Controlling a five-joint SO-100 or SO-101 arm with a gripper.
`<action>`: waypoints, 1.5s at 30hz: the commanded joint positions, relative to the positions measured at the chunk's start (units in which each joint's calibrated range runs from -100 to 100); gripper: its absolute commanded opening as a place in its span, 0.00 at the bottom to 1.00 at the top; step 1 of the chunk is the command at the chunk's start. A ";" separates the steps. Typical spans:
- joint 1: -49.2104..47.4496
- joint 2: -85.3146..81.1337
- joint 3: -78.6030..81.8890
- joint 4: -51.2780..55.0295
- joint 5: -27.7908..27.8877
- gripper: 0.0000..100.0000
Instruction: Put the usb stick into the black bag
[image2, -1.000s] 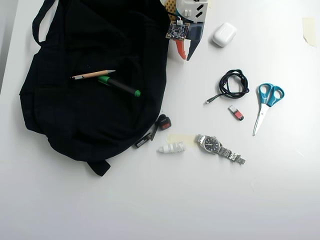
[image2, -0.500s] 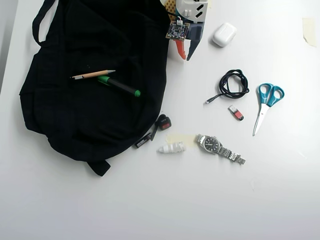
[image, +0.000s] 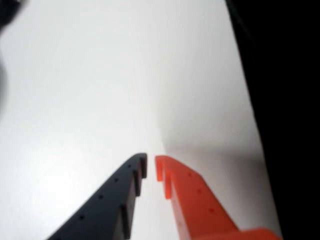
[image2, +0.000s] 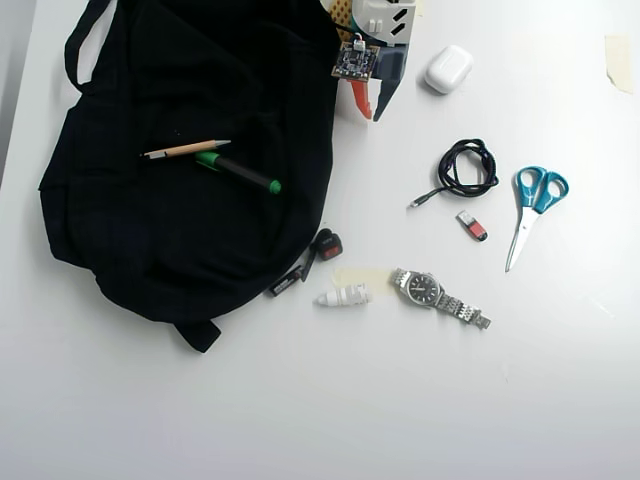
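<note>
1. A plain white table (image2: 300, 420) fills the overhead view, evenly lit and matte, with a strip of pale tape (image2: 619, 62) stuck near its top right corner.
2. The black bag (image2: 190, 200) lies flat and floppy over the upper left of the table, one strap loop curling off its top left edge.
3. A pencil (image2: 186, 149) and a green-capped pen (image2: 238, 172) rest on top of the bag.
4. The usb stick (image2: 472, 225) lies on bare table well to the right of the bag, just below a coiled black cable (image2: 466, 167) and just left of the blue-handled scissors (image2: 530, 211).
5. Closer to the bag's lower right edge sit a small black rounded thing with a red patch (image2: 327, 243), a white ribbed piece (image2: 344, 296) and a metal watch (image2: 438, 297).
6. A white earbud case (image2: 448, 68) sits right of the bag's top edge.
7. The gripper (image2: 368, 116) hangs just beside the bag's upper right edge; in the wrist view (image: 150, 167) its black and orange jaws are nearly together with only a thin slit between, holding nothing.
</note>
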 joint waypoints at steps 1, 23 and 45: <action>-0.67 -1.09 0.65 0.03 0.31 0.02; -3.22 14.02 -37.81 7.52 9.70 0.02; -18.77 76.42 -75.72 7.61 16.83 0.13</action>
